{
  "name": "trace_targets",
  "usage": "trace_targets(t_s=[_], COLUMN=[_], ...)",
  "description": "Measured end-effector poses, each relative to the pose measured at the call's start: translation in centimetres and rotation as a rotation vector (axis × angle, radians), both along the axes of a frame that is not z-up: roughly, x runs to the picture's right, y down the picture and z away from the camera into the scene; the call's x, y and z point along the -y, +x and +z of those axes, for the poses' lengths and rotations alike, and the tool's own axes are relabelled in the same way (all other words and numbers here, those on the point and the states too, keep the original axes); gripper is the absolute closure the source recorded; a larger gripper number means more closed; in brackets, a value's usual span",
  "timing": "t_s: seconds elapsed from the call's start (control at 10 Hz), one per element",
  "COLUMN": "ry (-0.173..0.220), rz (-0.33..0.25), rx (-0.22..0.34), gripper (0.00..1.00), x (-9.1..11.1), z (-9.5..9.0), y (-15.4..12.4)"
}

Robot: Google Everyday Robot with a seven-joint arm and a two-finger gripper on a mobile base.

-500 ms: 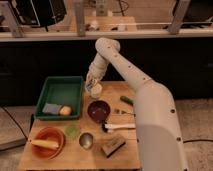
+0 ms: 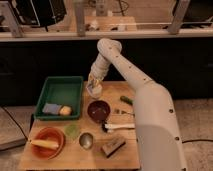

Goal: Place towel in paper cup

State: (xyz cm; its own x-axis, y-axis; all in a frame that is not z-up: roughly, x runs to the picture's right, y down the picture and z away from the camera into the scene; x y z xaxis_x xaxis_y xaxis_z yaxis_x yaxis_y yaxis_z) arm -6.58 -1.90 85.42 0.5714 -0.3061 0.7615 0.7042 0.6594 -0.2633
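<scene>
The paper cup [image 2: 94, 90] is a small pale cylinder standing on the wooden table [image 2: 125, 155], at its far edge, just right of the green tray. My gripper [image 2: 93, 82] hangs down at a slant from the white arm [image 2: 130, 75] and sits directly over the cup's mouth, touching or nearly touching it. Something pale shows where gripper and cup meet. I cannot tell whether it is the towel, and I see no towel elsewhere on the table.
A green tray [image 2: 75, 85] at the left holds a blue sponge [image 2: 51, 108] and a yellow item [image 2: 65, 111]. A maroon bowl [image 2: 99, 111] stands just in front of the cup. Nearer are a pale-green dish [image 2: 73, 131], a metal cup [image 2: 86, 141], an orange bowl [image 2: 47, 142], a white-handled brush [image 2: 119, 127] and a brown block [image 2: 113, 146].
</scene>
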Motion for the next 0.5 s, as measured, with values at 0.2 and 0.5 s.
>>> trace_targets(t_s=[0.2, 0.5], ry=[0.004, 0.016], rz=[0.012, 0.027], rx=[-0.01, -0.017], gripper=[0.98, 0.97], x=[0.11, 0.47], z=[0.35, 0.69], y=[0.33, 0.64])
